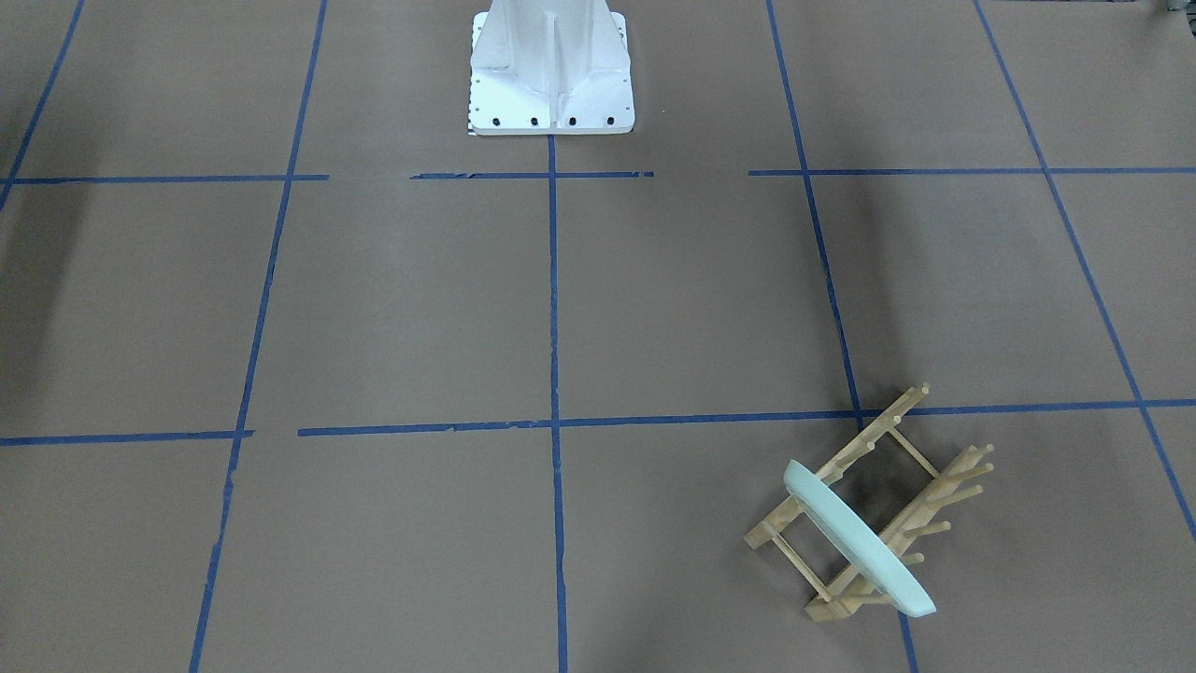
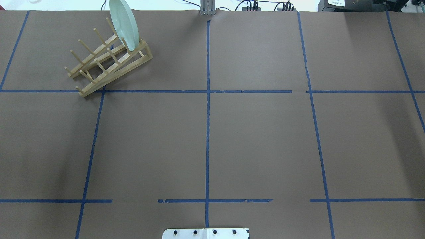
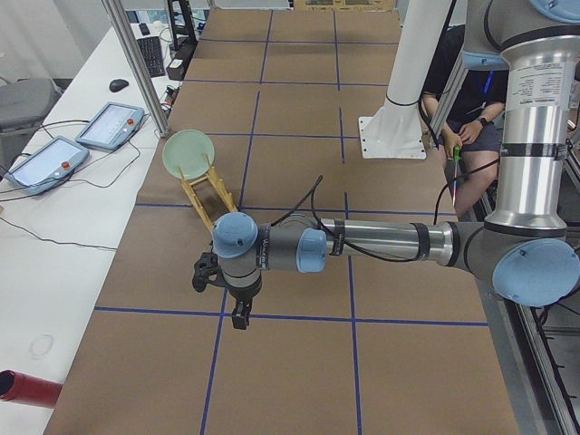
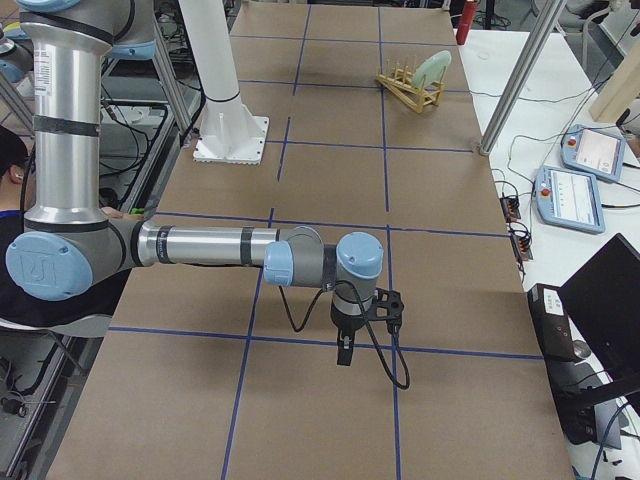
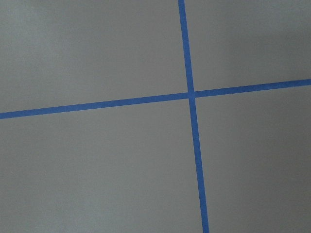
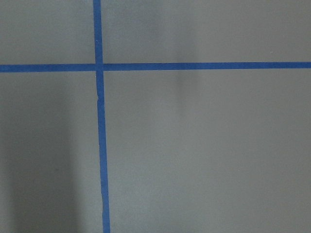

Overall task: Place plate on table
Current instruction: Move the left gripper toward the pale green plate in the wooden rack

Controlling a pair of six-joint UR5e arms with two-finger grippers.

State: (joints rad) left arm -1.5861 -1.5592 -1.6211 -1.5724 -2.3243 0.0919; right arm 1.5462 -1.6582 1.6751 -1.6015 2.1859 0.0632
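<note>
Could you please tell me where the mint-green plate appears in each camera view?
Front-facing: plate lower right, standing on edge in the wooden rack.
Overhead: plate top left.
Exterior left: plate left of centre, upper half.
Exterior right: plate near top, right of centre.
Both wrist views: not in view.
Shared landmark: the wooden rack holding it.

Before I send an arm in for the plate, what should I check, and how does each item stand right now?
1. Plate upright on edge between the pegs of the wooden rack: ok.
2. Plate lying on the table: not ok, not yet done.
3. Left hand apart from the rack, holding nothing: ok.
4. Left hand open for the grasp: ok.
5. Right hand open: ok.
</note>
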